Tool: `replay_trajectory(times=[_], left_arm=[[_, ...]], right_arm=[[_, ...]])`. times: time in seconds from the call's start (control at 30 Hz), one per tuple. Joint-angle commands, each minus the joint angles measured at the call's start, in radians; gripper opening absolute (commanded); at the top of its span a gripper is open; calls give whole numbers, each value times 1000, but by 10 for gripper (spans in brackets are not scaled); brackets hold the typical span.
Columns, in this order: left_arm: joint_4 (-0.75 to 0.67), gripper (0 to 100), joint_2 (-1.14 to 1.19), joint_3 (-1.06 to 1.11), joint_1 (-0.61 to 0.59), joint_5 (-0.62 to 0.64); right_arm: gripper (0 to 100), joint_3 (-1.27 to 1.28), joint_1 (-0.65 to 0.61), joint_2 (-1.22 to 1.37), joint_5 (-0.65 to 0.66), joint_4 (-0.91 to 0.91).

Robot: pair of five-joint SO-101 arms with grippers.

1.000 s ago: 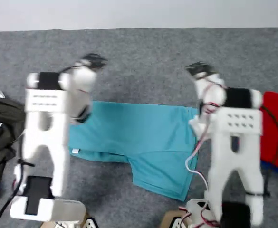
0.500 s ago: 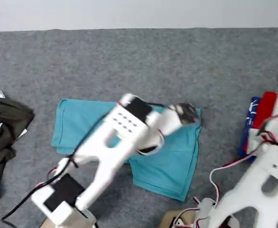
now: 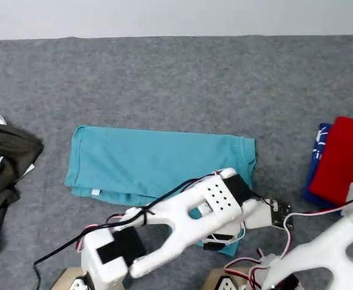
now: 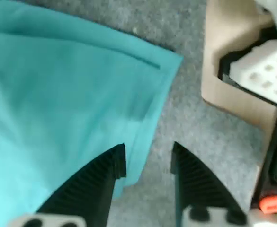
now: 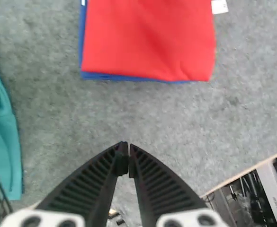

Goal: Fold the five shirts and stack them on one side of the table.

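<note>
A teal shirt (image 3: 158, 163) lies partly folded across the middle of the grey table, its lower right flap under my left arm. My left gripper (image 4: 147, 161) is open, low over the shirt's near right corner (image 4: 129, 156), and the teal edge runs between its fingers. In the high view this gripper (image 3: 280, 212) sits just left of that corner's tip. A red shirt (image 5: 145, 35) lies folded on a blue one (image 5: 129, 77) at the table's right side. My right gripper (image 5: 125, 150) is shut and empty over bare carpet, on the near side of that stack.
A black shirt (image 3: 4, 166) lies crumpled at the left edge. The right arm (image 3: 321, 254) rises from the near right corner. A wooden base block (image 4: 233, 90) with the other arm's mount is close beside my left gripper. The far half of the table is open carpet.
My left arm has swung from over the shirt's far right part down to its near right corner. The right arm has pulled back to the near right, uncovering the red shirt.
</note>
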Motion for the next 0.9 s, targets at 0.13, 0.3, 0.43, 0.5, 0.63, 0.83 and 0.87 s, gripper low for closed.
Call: replay_trajectory(times=[0.13, 0.3, 0.43, 0.5, 0.63, 0.83, 0.87], left_arm=[[-86, 182, 120, -4, 6, 3], [-132, 179, 181, -12, 3, 66], [-135, 89, 195, -56, 2, 92], [-130, 40, 195, -87, 3, 94], [-95, 6, 187, -140, 3, 94], [5, 6, 187, -239, 0, 94], [17, 6, 187, -260, -9, 92]], right_arm=[[10, -49, 81, -25, 74, 36], [10, -51, 79, -25, 86, 35], [10, -51, 77, -25, 86, 35], [10, -51, 76, -25, 86, 35], [10, -51, 76, -25, 86, 33], [11, -51, 74, -18, 86, 33], [11, -49, 73, -16, 86, 33]])
